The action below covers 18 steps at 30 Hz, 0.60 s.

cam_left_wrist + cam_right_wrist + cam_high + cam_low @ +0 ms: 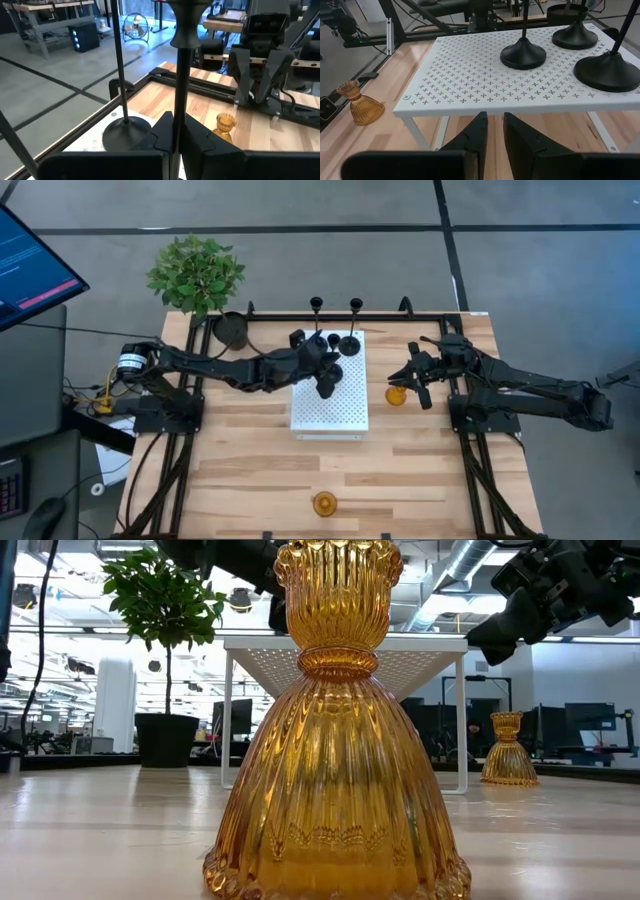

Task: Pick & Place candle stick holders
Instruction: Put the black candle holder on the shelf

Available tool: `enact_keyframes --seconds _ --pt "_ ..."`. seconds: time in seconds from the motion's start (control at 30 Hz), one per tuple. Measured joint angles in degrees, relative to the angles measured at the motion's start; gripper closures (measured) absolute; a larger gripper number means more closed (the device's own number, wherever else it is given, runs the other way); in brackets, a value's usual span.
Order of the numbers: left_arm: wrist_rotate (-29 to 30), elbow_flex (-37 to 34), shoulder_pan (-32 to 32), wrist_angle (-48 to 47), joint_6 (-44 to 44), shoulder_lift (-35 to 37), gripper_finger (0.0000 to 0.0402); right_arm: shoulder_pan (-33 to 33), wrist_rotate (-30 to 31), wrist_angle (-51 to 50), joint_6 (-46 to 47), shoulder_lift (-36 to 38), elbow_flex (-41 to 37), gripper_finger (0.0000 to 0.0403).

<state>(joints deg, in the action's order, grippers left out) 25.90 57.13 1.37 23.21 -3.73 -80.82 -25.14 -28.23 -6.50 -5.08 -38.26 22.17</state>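
A white perforated stand (pixel 330 415) sits mid-table. Black thin-stemmed candle stick holders (pixel 352 330) stand on its far part; three round bases (pixel 522 52) show in the right wrist view. My left gripper (pixel 328 380) reaches over the stand and is shut on one tall black holder (pixel 181 75). My right gripper (pixel 405 377) hovers right of the stand, open by a narrow gap (pixel 495 132) and empty. One amber holder (pixel 397 394) stands on its base on the table beside my right gripper. Another amber holder (pixel 324 503) stands near the front edge. My left gripper pinches the tall black holder's thin stem (pixel 179 107) between its two fingers, well below the cup at its top. The fingers come level from the table's left and lie across the upright stem. The holder's base is in view on the stand.
A black plant pot (pixel 232 330) with a green plant (pixel 195 272) stands at the table's far left corner. The stand has thin white legs (pixel 230 720). Bare wood lies between the stand and the front amber holder. A monitor (pixel 30 265) stands off the table's left.
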Motion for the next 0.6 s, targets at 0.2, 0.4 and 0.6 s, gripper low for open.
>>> enact_keyframes --seconds 0.2,0.4,0.6 --pt "-0.01 -0.07 0.22 0.86 0.02 0.02 0.0387 0.01 0.0 0.02 0.02 0.0 0.0 0.0349" --pt "-0.01 -0.07 0.28 0.9 0.02 0.02 0.0377 0.01 0.0 0.02 0.02 0.0 0.0 0.0349" --pt "-0.01 -0.07 0.33 0.95 0.04 0.02 0.0356 0.01 0.0 0.02 0.02 0.0 0.0 0.0349"
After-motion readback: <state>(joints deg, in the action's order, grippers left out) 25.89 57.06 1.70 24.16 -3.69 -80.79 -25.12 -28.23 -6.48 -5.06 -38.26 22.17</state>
